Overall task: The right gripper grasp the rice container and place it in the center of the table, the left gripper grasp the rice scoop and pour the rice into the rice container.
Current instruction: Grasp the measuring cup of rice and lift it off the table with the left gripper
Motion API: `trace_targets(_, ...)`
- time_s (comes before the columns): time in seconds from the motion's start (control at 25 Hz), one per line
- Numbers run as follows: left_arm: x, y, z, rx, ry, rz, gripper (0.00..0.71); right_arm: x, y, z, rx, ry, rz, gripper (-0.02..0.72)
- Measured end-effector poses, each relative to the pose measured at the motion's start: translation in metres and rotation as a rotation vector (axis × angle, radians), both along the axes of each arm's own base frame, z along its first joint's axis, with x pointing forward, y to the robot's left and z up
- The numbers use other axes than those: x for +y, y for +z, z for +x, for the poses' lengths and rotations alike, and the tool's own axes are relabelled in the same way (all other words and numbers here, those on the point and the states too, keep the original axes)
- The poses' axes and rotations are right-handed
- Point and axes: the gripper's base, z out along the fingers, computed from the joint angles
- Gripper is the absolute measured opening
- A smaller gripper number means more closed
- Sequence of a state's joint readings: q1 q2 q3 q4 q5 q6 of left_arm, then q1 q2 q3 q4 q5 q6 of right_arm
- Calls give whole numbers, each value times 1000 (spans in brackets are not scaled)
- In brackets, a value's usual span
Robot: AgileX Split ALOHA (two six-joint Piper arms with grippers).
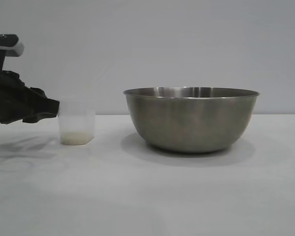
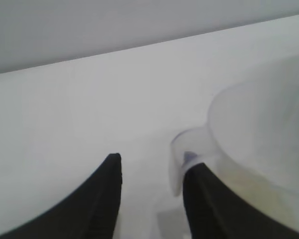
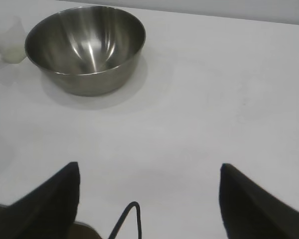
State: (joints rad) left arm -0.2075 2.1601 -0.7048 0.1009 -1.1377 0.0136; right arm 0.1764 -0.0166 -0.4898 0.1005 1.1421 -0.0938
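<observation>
Rice scoop (image 1: 77, 123) stands upright on the table (image 1: 147, 196), left of the rice container (image 1: 191, 119) (apart from it). Left gripper (image 2: 152, 172) straddles its handle, jaws parted, not pinching. Right gripper (image 3: 149, 172) hangs spread wide, well back from the container

Scoop at the left, container at the right, both sitting on the table (image 1: 147, 196).

The rice scoop (image 1: 77, 123) is standing upright left of the rice container (image 1: 191, 119), apart from it, with rice (image 1: 76, 138) lying in its bottom. The left gripper (image 1: 50, 109) is sitting at the scoop's left side, its fingers (image 2: 204, 199) straddling the handle.
</observation>
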Motion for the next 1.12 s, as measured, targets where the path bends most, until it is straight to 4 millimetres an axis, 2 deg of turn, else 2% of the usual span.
trace_targets(0.36, -6, 10, 17, -64, -30, -6, 260, 0, 0, 0, 1, -2, 3, 508)
trace_targets(0.76, -8, -14, 18, -12, -50, 9, 260, 0, 0, 0, 1, -4, 4, 508)
trace_targets(1.04, -12, -14, 16, -14, -97, 19, 260, 0, 0, 0, 2, -5, 5, 508)
trace_targets(1.08, -14, -14, 15, -15, -122, 24, 260, 0, 0, 0, 2, -5, 5, 453)
trace_targets(1.12, -15, -15, 14, -16, -147, 29, 260, 0, 0, 0, 2, -5, 5, 452)
